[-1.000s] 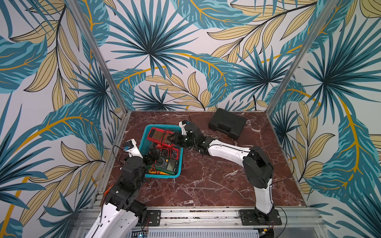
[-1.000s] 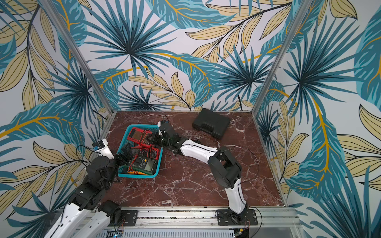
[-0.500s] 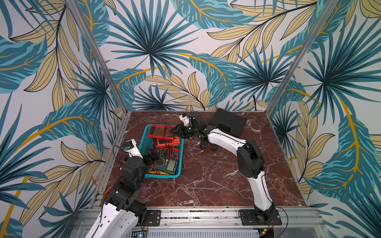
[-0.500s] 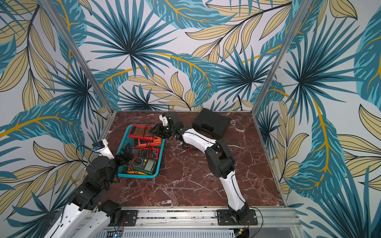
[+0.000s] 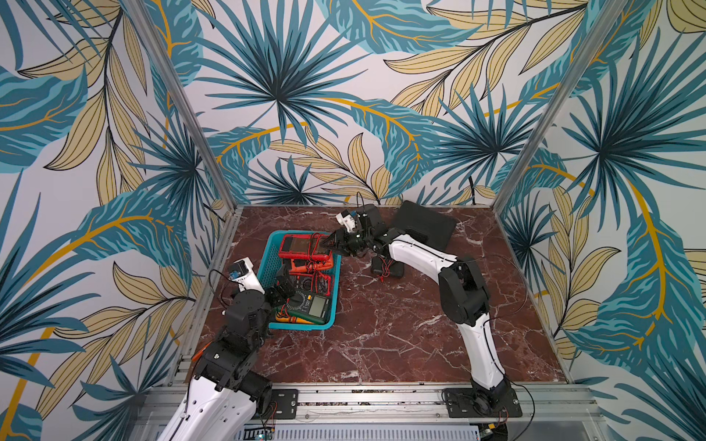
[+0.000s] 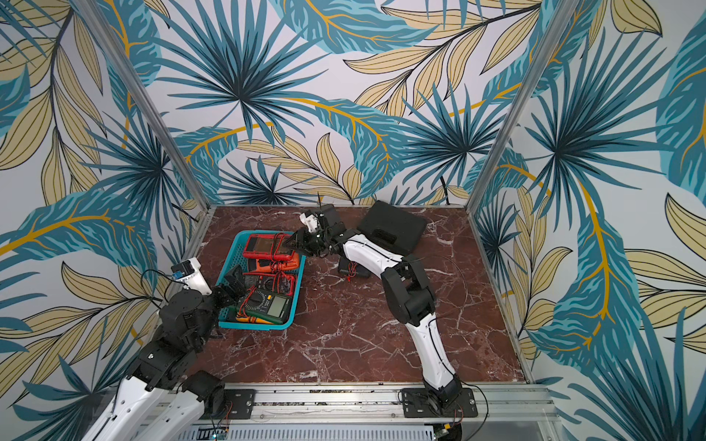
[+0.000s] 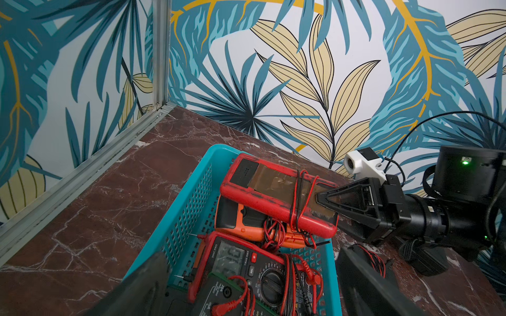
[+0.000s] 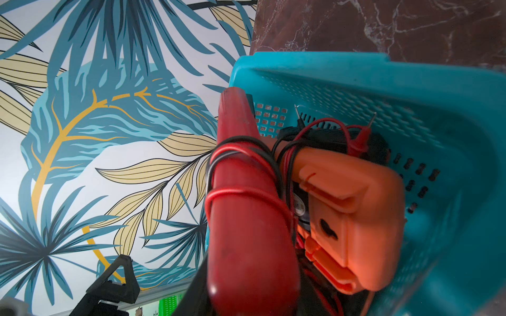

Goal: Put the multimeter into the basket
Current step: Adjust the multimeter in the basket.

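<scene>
The teal basket stands at the table's left, with several meters in it. A red multimeter wound with red and black leads lies tilted over an orange meter at the basket's far end. My right gripper is shut on that multimeter's end at the basket's right rim. My left gripper stands open over the basket's near left part, holding nothing.
A black hard case lies at the back right. A dark meter with red leads lies on the marble just right of the basket, under my right forearm. Walls close the left, back and right sides.
My right forearm has swung toward the back wall while its gripper stayed at the basket's far end with the red multimeter. The dark meter on the table now shows. The left arm is still.
</scene>
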Action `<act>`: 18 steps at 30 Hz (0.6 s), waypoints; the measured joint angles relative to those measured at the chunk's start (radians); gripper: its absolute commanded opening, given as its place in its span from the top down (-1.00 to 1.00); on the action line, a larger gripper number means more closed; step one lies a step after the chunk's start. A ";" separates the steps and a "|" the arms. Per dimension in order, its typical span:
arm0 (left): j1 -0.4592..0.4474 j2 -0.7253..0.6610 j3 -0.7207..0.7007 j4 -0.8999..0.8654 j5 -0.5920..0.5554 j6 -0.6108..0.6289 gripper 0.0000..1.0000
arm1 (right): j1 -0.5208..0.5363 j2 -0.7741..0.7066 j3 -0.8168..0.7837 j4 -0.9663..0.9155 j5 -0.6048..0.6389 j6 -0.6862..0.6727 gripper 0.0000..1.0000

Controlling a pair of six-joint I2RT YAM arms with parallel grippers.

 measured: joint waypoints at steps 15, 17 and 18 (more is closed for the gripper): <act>0.000 0.000 0.000 0.001 0.005 -0.007 -1.00 | -0.029 0.008 -0.007 -0.082 0.008 -0.076 -0.21; 0.000 0.000 0.000 0.001 0.005 -0.007 -1.00 | -0.033 0.002 -0.004 -0.089 0.023 -0.085 -0.26; 0.000 0.000 0.000 0.001 0.006 -0.007 -1.00 | -0.034 0.001 -0.004 -0.091 0.025 -0.091 -0.29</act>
